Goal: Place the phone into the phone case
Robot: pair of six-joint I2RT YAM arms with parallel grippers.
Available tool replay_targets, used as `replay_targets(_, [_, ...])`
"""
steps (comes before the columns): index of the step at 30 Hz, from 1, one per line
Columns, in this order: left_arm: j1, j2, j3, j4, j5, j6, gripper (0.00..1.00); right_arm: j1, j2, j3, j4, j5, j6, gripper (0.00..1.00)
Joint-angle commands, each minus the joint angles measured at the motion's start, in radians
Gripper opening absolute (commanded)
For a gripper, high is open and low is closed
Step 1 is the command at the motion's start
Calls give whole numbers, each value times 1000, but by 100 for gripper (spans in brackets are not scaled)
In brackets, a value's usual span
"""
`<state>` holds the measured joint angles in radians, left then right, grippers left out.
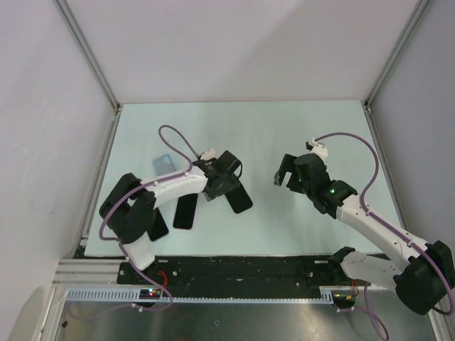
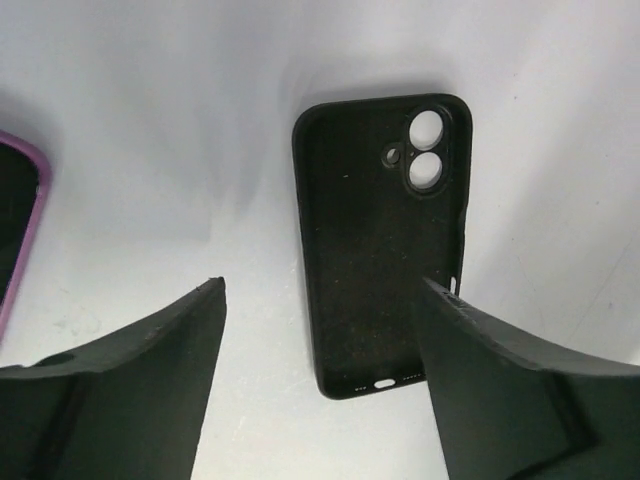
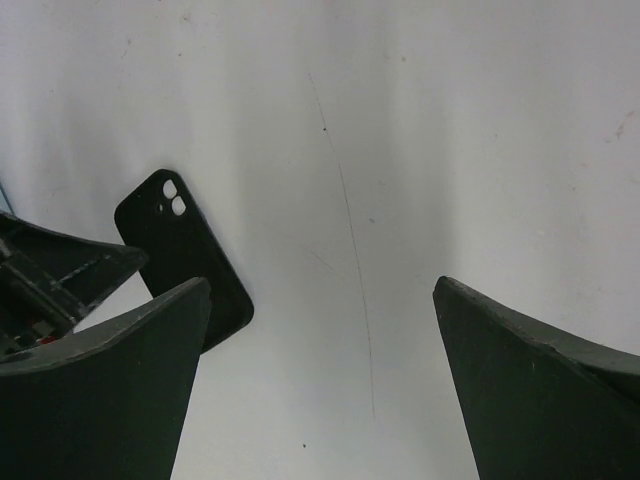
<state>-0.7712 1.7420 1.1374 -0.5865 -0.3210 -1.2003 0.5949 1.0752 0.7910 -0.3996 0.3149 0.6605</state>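
The pale-blue slab is lying flat on the surface (image 1: 284, 128) over on the far left, just beyond the left arm's elbow. Nothing is touching it and neither hand is on it.

The left hand (image 1: 225, 177) is a bit to the right of it, hanging over the black phone case (image 2: 380, 250) that lies hollow side up with its camera holes at the far end. The fingers (image 2: 130, 390) are spread wide with nothing between them, so it's released.

At the left edge of the left wrist view there's a sliver of a dark slab with a purple rim (image 2: 18, 215). From above, one black slab (image 1: 186, 211) sits close to the left arm, and another (image 1: 158, 224) is half tucked under it.

The right hand (image 3: 320, 285) is well apart on the right, also wide open over bare surface.
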Motion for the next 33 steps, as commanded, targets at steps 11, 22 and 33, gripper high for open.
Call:
replay_targets(11, [81, -481, -360, 69, -262, 387, 98, -8, -18, -3, 39, -90, -33, 100])
replay_targets(22, [169, -487, -486, 200, -120, 512, 100, 4, 4, -3, 62, -136, -49, 100])
replay_targets(33, [223, -421, -538, 254, -31, 528, 100, 16, 11, -3, 69, -139, -49, 100])
